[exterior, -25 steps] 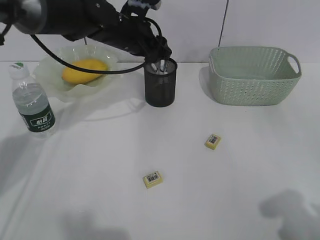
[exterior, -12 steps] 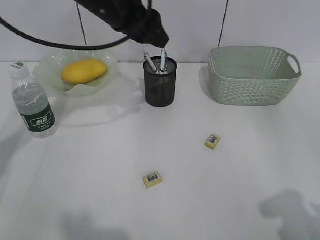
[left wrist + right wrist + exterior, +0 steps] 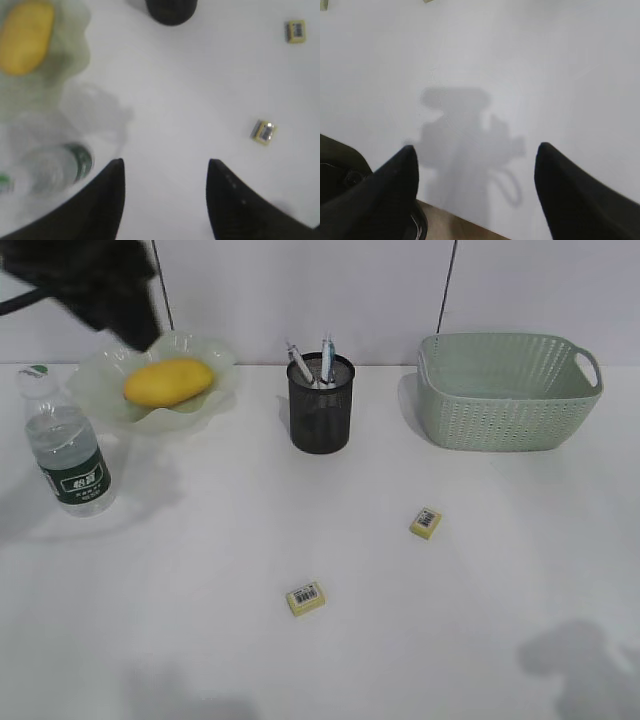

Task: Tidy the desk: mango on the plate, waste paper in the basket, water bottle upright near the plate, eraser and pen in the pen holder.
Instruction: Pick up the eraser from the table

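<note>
The left arm (image 3: 95,285) has pulled back from over the pen holder (image 3: 321,405) to the upper left corner, above the plate (image 3: 215,360). Its end effector (image 3: 165,172) now hangs empty over the bench (image 3: 330,660), jaws apart.

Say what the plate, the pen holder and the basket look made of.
Plate: translucent pale-green glass by its look, glossy wavy rim.
Pen holder: black metal mesh, probably; see-through weave.
Basket: matte sage-green plastic, moulded woven pattern with handle cut-outs.

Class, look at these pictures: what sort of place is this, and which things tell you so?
Probably a staged desk: a plain white tabletop against a bare wall, with a mesh pen holder holding pens, two erasers and a basket.
</note>
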You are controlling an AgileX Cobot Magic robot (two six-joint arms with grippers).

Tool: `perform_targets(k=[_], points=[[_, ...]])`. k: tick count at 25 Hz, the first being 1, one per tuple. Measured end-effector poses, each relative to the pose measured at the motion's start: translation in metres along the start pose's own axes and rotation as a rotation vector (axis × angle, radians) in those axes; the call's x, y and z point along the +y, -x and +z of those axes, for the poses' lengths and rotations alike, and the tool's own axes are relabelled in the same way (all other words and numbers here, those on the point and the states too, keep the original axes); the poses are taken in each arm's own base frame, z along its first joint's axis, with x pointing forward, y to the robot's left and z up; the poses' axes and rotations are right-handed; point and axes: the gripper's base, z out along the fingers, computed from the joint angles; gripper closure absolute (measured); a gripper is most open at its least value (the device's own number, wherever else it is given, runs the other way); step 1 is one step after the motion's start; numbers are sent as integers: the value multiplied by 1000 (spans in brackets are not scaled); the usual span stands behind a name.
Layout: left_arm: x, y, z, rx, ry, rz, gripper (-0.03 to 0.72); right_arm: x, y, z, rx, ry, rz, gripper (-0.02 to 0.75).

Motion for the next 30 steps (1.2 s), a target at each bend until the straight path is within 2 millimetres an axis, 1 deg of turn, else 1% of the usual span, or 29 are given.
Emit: perform_targets(k=[2,4,8,10,12,13,16,18,20,25,27,30], points=[[0,-24,-10,16,25,-22,288,0,1,0,-5,4,0,167],[2,-57,-15,50,38,-47,288,1,2,-1,-15,16,-1,167],[14,-120,-17,84,44,-158,288,3,4,-2,-25,36,-11,167],[20,-156,-17,98,66,-209,288,4,6,1,-6,38,-19,167],[18,-186,-17,100,81,-242,288,5,11,5,22,42,-28,167],[14,-201,-16,93,76,-253,288,6,15,8,33,48,-31,167],[-1,-235,-17,10,44,-271,288,9,30,18,48,72,-29,167],[-7,-251,-15,-32,46,-291,288,12,41,29,71,85,-28,167],[-11,-262,-19,-81,55,-306,288,15,53,42,105,92,-31,167],[-18,-277,-38,-241,83,-303,288,23,84,85,237,107,-47,167],[-20,-282,-43,-284,90,-303,288,27,97,109,308,121,-68,167],[-23,-289,-49,-343,99,-302,288,33,116,139,370,135,-90,167]])
